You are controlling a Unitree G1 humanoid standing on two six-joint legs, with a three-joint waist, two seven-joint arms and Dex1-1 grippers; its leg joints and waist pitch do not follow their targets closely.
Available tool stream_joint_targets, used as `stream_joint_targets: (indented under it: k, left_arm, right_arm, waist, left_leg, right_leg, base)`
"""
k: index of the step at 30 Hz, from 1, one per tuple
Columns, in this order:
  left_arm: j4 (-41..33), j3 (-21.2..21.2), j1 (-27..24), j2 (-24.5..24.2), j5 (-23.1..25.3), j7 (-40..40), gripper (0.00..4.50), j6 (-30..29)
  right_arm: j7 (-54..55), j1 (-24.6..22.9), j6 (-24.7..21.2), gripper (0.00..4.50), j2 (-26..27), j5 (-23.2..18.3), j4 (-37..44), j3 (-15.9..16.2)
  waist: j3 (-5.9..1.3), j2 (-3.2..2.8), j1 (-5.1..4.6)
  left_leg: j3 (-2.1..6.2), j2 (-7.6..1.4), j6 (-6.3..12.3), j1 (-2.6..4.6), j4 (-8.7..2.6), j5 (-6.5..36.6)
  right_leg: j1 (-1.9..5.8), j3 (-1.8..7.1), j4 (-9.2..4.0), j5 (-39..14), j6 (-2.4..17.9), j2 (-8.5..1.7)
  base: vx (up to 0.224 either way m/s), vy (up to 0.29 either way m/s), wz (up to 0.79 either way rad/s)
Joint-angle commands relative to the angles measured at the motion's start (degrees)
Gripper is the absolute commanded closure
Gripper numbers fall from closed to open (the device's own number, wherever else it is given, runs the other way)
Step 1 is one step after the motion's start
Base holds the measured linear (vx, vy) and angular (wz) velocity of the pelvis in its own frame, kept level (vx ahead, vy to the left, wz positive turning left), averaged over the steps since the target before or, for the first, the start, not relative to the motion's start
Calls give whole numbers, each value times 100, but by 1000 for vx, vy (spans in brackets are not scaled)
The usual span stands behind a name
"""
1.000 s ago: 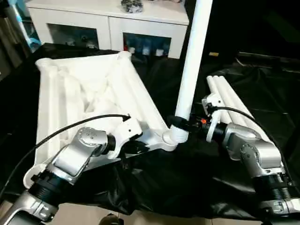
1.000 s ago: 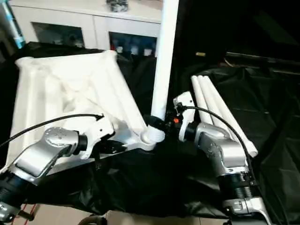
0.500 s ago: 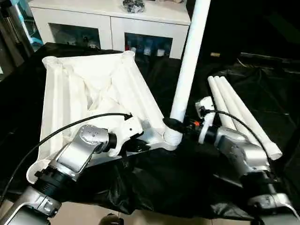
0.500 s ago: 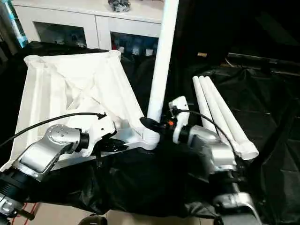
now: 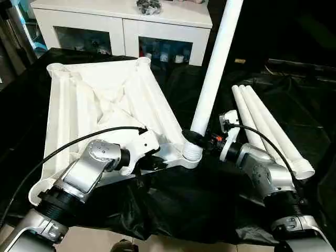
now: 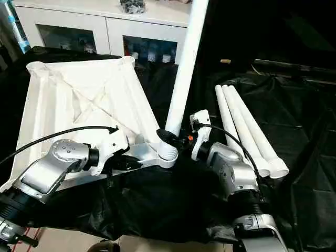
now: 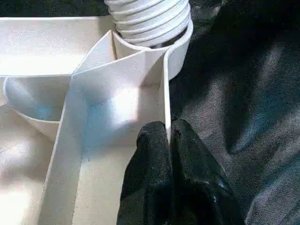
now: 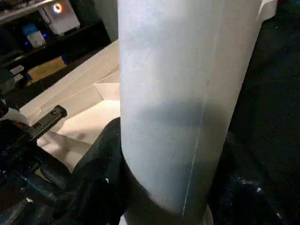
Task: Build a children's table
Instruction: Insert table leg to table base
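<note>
The upturned children's table (image 5: 100,100) lies on the black-draped worktop (image 5: 199,205), left pincer (image 7: 168,140) clamped on its near rim. The right pincer (image 5: 202,140) grips an upright leg (image 5: 214,73) seated in the corner socket (image 5: 190,156); three spare legs (image 5: 270,131) lie beside.

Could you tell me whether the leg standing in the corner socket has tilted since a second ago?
Yes. The leg now leans right at its top, further from the cabinet behind; its foot has moved down into the corner socket.

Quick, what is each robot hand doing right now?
Left end effector: shut, pinching the table top's rim near the corner socket.
Right end effector: shut around the upright table leg, just above the socket.
</note>
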State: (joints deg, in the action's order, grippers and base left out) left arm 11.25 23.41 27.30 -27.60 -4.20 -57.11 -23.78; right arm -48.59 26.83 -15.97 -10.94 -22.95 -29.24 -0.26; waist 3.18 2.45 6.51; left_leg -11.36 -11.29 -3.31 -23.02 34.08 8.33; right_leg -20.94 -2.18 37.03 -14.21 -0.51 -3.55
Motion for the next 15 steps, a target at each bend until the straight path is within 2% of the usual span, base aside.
stream_joint_targets:
  k: [1, 2, 4, 5, 8, 9, 11, 15]
  left_arm:
    - [-70, -14, 32, 88, -27, -56, 450, 149]
    - [-62, -17, 38, 92, -25, -52, 450, 152]
    - [-15, -25, 68, 112, -16, -37, 450, 165]
    - [14, -27, 86, 125, -10, -34, 450, 171]
    - [85, -27, 130, 159, 19, -30, 450, 189]
    - [97, -29, 137, 164, 23, -31, 450, 191]
    - [117, -31, 148, 169, 30, -30, 450, 199]
    - [164, -30, 171, 179, 51, -31, 450, 222]
  right_arm:
    - [174, -151, 95, 262, -7, 37, -134, -115]
    - [179, -165, 118, 262, -1, 40, -145, -124]
    - [222, -256, 307, 262, 39, 82, -204, -157]
    - [256, -319, 460, 262, 66, 125, -244, -168]
    - [422, -525, 1026, 262, 117, 354, -337, -154]
    - [457, -561, 1133, 262, 115, 406, -339, -146]
    - [521, -608, 1294, 262, 99, 515, -338, -120]
    - [561, -707, 1464, 262, 74, 627, -237, -72]
  waist:
    - [-384, -95, -25]
    - [-390, -87, -29]
    - [-388, -143, -26]
    - [-382, -117, -32]
    - [-375, -167, -30]
    - [-373, -155, -38]
    - [-367, -181, -35]
    - [-362, -178, -44]
  left_leg:
    - [132, -249, -189, 245, -430, 1356]
    - [136, -246, -190, 244, -434, 1346]
    - [138, -245, -217, 246, -433, 1381]
    - [138, -249, -234, 248, -441, 1463]
    - [150, -250, -301, 264, -456, 1686]
    - [151, -251, -306, 266, -462, 1729]
    - [161, -253, -332, 278, -470, 1884]
    - [169, -256, -348, 279, -486, 1987]
  right_leg:
    - [84, 225, -458, -366, 1186, -457]
    - [92, 219, -449, -336, 1198, -448]
    - [79, 222, -451, -306, 1204, -451]
    - [83, 224, -462, -347, 1203, -453]
    - [62, 226, -486, -534, 1176, -459]
    - [62, 226, -494, -585, 1170, -455]
    - [50, 230, -509, -795, 1157, -462]
    - [42, 234, -527, -889, 1117, -455]
  base:
    - [0, 0, 0]
    - [0, 0, 0]
    - [0, 0, 0]
    - [0, 0, 0]
    - [0, 0, 0]
    - [0, 0, 0]
    - [0, 0, 0]
    - [0, 0, 0]
